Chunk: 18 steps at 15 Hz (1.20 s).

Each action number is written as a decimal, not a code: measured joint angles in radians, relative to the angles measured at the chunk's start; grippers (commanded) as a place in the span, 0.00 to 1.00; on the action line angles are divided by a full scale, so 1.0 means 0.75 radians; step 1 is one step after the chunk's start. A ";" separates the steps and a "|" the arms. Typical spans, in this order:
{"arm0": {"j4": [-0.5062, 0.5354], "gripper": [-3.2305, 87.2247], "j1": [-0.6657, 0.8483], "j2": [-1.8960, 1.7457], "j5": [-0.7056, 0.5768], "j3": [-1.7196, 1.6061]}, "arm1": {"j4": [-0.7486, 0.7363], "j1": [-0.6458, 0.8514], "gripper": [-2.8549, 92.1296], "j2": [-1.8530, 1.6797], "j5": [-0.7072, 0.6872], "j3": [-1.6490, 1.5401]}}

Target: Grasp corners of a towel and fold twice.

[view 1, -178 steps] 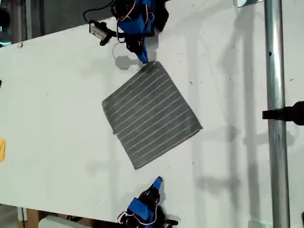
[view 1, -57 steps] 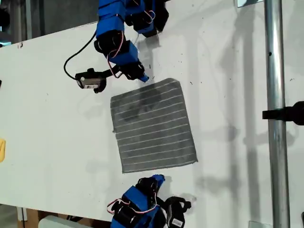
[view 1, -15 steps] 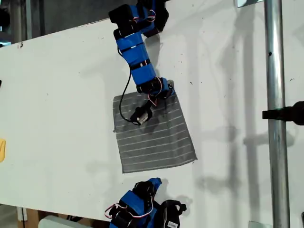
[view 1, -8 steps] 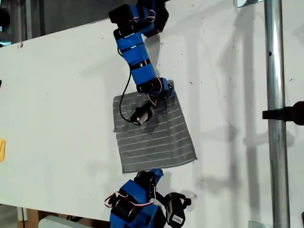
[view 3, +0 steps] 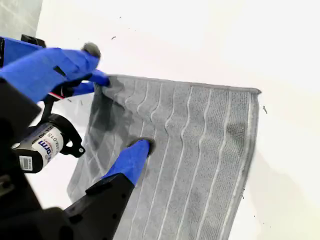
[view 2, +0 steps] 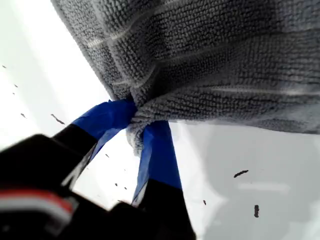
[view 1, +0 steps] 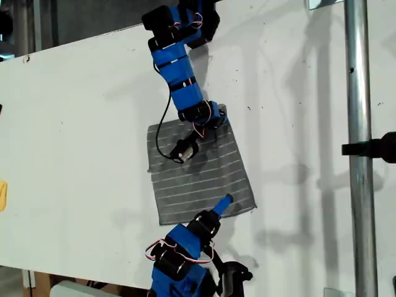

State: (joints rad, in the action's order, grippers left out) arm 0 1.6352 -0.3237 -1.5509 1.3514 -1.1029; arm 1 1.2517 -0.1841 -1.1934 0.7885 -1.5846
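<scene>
The towel (view 1: 198, 176), dark grey with thin white stripes, lies flat on the white table (view 1: 80, 124). My first gripper (view 1: 218, 117) is at its upper right corner in the exterior view. In the first wrist view it (view 2: 135, 117) is shut on that bunched corner of the towel (view 2: 210, 60). My second gripper (view 1: 223, 202) reaches over the towel's lower edge in the exterior view, near the lower right corner (view 1: 252, 207). In the second wrist view both its blue fingers show, spread wide apart, so it is open. The first gripper (view 3: 100, 80) shows at the towel's far corner.
The first arm's wrist camera (view 1: 181, 150) and its cable hang over the towel's upper part. A metal pole (view 1: 357, 148) with a black clamp (view 1: 378, 147) runs down the exterior view's right. A yellow object (view 1: 2, 195) sits at that view's left edge.
My second arm has swung up from the table's near edge until its fingertip is over the towel's lower edge. The first arm and the towel have held still over the last second.
</scene>
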 measured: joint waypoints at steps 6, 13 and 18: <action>-0.063 0.45 -0.065 0.387 0.186 -0.061 | 0.000 -0.012 0.03 0.000 0.014 0.000; -0.501 0.40 -0.172 0.556 0.419 -0.417 | 0.000 -0.039 0.03 0.000 0.041 0.000; -0.567 0.39 -0.164 0.597 0.399 -0.434 | 0.000 -0.049 0.03 0.000 0.057 0.012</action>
State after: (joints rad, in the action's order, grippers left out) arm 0 1.2103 -0.4464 -1.1029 1.6506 -1.4281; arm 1 1.2517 -0.2209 -1.1934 0.8314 -1.5754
